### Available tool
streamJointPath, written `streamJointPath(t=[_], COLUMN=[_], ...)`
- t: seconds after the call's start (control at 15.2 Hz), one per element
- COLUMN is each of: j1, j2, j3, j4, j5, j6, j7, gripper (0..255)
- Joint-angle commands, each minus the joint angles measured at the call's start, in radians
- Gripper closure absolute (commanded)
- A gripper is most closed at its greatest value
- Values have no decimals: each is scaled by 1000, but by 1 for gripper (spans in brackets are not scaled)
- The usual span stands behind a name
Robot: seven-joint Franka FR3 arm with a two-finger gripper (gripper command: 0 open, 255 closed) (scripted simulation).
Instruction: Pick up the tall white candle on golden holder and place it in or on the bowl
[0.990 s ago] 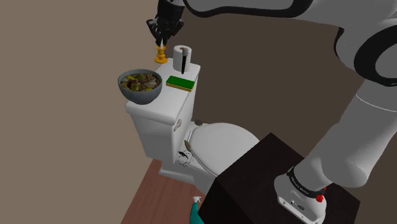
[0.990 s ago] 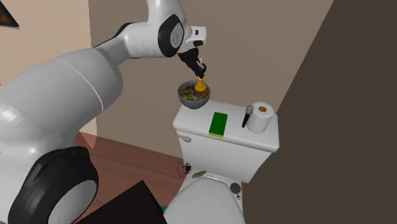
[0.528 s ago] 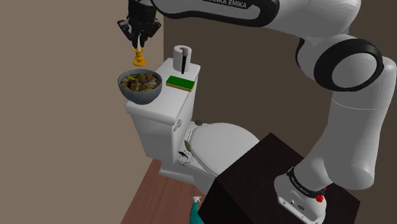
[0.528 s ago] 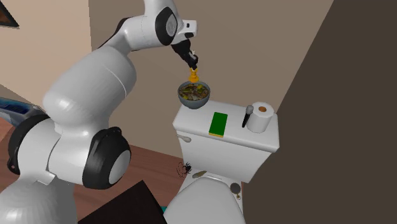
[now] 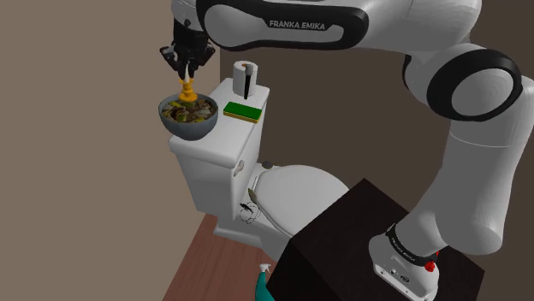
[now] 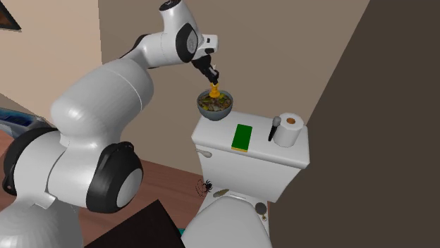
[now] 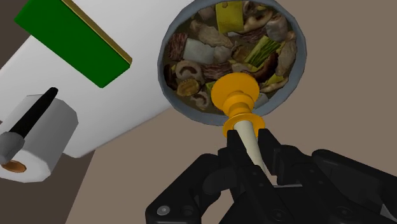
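The black pincer (image 7: pixel 251 151) pinches the tall white candle on its golden holder (image 7: pixel 242 111), which hangs just below its fingertips. Beneath it is the grey bowl of mixed food (image 5: pixel 190 125). The holder sits close to the rim, so if let go here it could tip out onto the white toilet tank (image 5: pixel 214 150).

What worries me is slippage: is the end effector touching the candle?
Touching. The wrist view shows the end effector clasping the white candle between its black fingers, beside the golden holder.

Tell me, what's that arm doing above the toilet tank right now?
Gripper shut on candle. Golden holder low over the filled bowl, contact unclear. Toilet roll and green pad sit aside on the tank.
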Motion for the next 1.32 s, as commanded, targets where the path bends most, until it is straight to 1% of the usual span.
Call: streamJointPath(t=[0.0, 0.26, 0.73, 0.79, 1.12, 1.25], j1=[-6, -12, -12, -12, -12, -9], j2=[-7, -12, -12, -12, -12, -44], j3=[-1, -3, -3, -3, -3, 4], j4=[-37, -90, -89, -89, -89, -76], j5=[-1, -5, -5, -5, -5, 6], j6=[30, 76, 75, 75, 75, 31], j7=[8, 21, 21, 21, 21, 14], gripper=[255, 255, 255, 0, 0, 0])
